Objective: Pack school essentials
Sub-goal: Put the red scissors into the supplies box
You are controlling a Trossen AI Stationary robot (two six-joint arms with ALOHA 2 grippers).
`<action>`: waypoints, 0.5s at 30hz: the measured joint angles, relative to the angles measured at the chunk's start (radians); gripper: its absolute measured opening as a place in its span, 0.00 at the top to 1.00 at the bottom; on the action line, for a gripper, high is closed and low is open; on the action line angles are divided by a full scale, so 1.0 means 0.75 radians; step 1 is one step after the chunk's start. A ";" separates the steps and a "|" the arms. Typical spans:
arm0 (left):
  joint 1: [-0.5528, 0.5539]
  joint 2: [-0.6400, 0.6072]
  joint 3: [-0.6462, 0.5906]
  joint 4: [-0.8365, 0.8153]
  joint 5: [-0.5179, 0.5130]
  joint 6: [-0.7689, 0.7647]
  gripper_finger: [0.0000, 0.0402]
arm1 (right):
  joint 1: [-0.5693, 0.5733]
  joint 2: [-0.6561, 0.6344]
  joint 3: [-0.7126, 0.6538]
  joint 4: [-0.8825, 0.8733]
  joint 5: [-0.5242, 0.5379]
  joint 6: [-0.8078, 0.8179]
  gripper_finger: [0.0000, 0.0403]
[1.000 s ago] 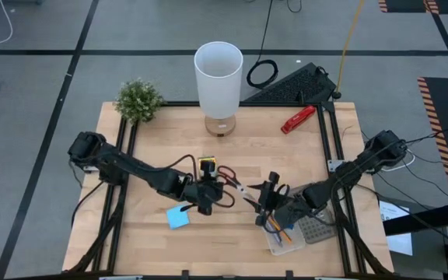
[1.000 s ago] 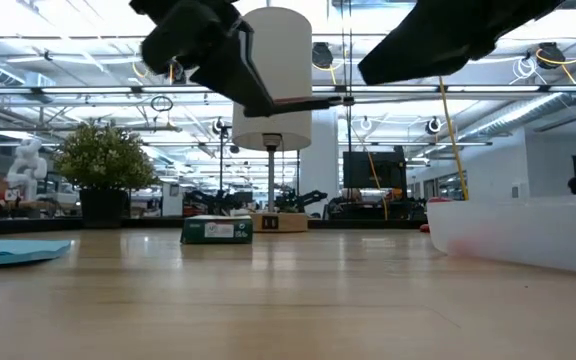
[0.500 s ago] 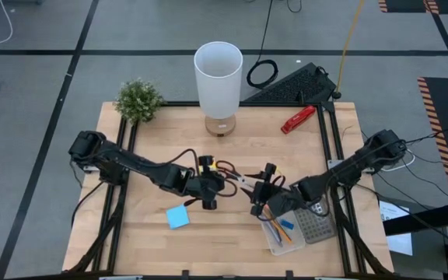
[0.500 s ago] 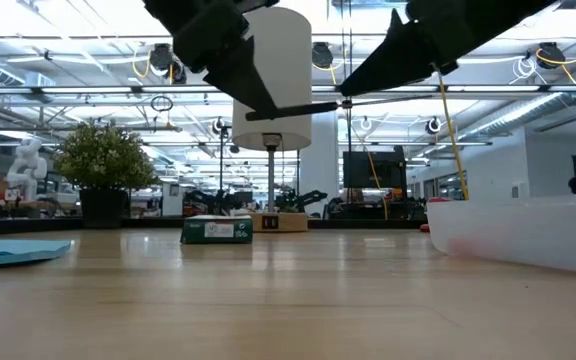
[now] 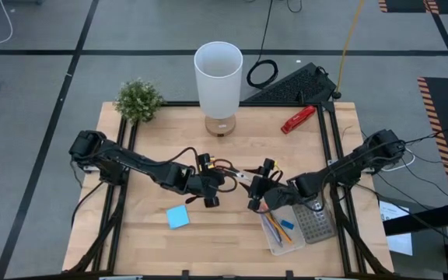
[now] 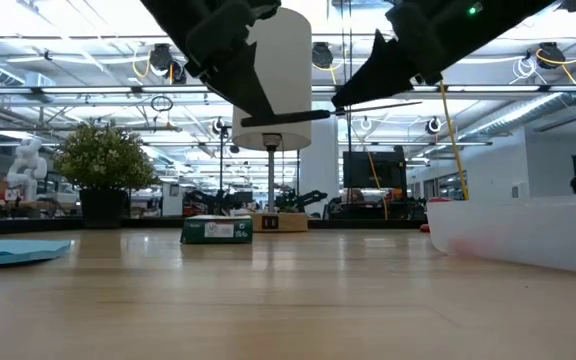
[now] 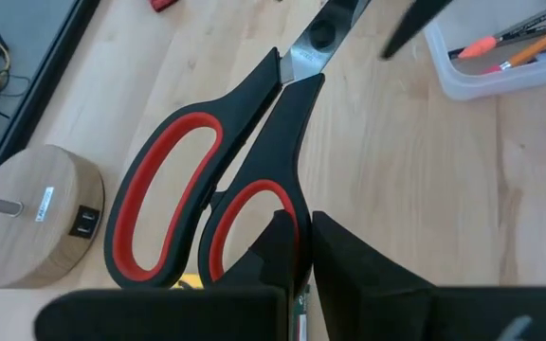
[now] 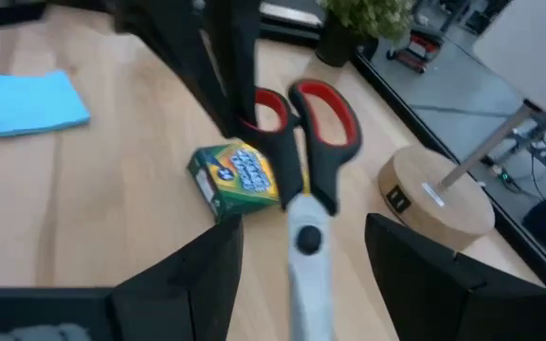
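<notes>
Landmark: the lamp base, at the far middle of the table.

Left of the lamp and nearer the camera, the blue sticky-note pad lies flat on the wood, untouched. The yellow-green crayon box sits just in front of the lamp, under the raised scissors.

Left gripper — in front of the lamp base, lifted off the table, clamped on one handle loop of the red-handled scissors. In the left wrist view its fingers pinch the lower loop; the blades point away, toward the right arm. Over the last second this gripper has held the scissors in roughly the same place.

Right gripper — in front of the lamp and to its right. A second ago it was already near the blade end, just beyond the clear bin; since then it has moved a little farther from the camera. In the right wrist view its fingers stand spread, one on each side of the blade, nothing gripped. Whether a pad already touches the metal I cannot tell.

Clear bin, right of the lamp at the near edge: orange and blue pencils and pens already inside.

Reading: probably a handover in mid-air — the scissors look next for the bin, the crayon box and pad left to pack.
</notes>
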 joint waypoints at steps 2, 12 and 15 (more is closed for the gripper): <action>0.000 0.000 0.000 0.008 0.000 0.000 0.94 | -0.004 0.001 0.000 -0.012 0.000 0.017 0.47; -0.009 0.001 0.000 0.051 0.000 0.061 0.94 | -0.024 0.001 0.000 -0.036 -0.073 0.061 0.60; -0.019 0.001 0.000 0.069 -0.001 0.082 0.94 | -0.023 0.000 0.000 -0.034 -0.076 0.061 0.68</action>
